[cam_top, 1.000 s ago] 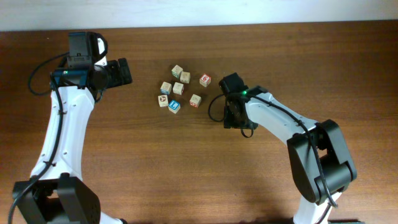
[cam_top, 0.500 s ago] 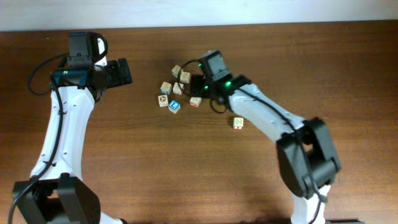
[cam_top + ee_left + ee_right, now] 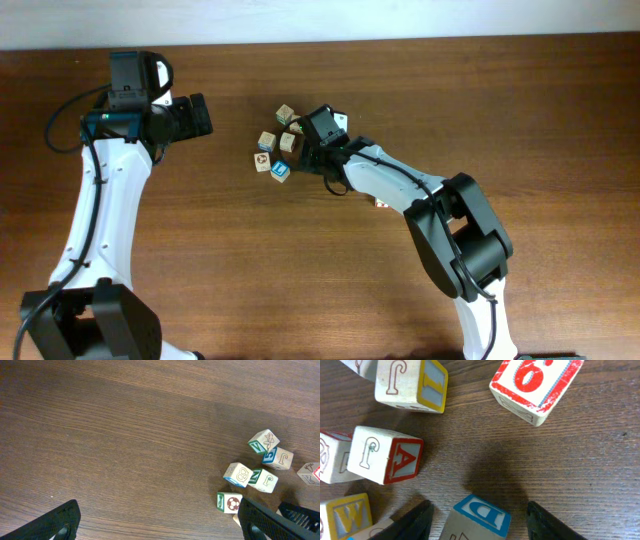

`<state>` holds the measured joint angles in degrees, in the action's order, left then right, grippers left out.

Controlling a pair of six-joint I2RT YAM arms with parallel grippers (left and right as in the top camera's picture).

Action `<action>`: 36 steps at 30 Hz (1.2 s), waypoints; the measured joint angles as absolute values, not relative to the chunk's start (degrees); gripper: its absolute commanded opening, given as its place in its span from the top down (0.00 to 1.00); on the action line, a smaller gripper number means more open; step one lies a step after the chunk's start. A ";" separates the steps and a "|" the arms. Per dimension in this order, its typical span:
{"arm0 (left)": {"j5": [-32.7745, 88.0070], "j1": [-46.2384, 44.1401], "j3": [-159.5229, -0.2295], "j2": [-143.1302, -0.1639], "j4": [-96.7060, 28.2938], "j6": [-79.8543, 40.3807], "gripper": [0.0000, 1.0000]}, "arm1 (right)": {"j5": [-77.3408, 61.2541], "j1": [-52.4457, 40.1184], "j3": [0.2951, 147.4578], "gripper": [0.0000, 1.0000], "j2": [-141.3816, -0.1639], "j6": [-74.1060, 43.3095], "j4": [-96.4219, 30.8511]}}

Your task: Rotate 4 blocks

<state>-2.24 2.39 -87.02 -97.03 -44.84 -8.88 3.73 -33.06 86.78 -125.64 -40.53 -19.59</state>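
In the right wrist view a pale wooden block with a blue D face lies on the table between my right gripper's open fingers, with a gap on each side. Around it lie a block with a red A face, a J block with a yellow-edged side and a yellow W block. From overhead the right gripper hangs over the cluster and hides that block. My left gripper is open over bare wood, left of the cluster.
A cube with a red-bordered 6 face lies just beyond the right gripper. One lone block peeks out under the right forearm, away from the cluster. A blue-faced block marks the cluster's near edge.
The right gripper left one block lying alone at the right, swung back left to the cluster, and now straddles the blue D block. The left arm has not moved.
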 measured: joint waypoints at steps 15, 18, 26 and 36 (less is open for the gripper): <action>-2.24 2.39 -87.02 -97.03 -44.84 -8.88 0.01 | 4.03 -33.04 87.05 0.67 -118.26 -29.71 -34.79; -2.24 2.39 -87.02 -97.03 -44.84 -8.88 0.01 | 4.29 -33.04 87.24 0.68 -113.03 -29.54 -41.76; -2.24 2.39 -87.02 -97.03 -44.84 -8.88 0.01 | 6.90 -31.53 82.94 0.68 -114.13 -34.06 -45.01; -2.24 2.39 -87.02 -97.06 -44.82 -8.88 0.01 | 7.07 -29.39 76.69 0.63 -114.50 -35.55 -42.13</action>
<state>-2.24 2.39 -87.02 -97.06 -44.82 -8.88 7.07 -29.39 76.69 -114.50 -35.55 -42.13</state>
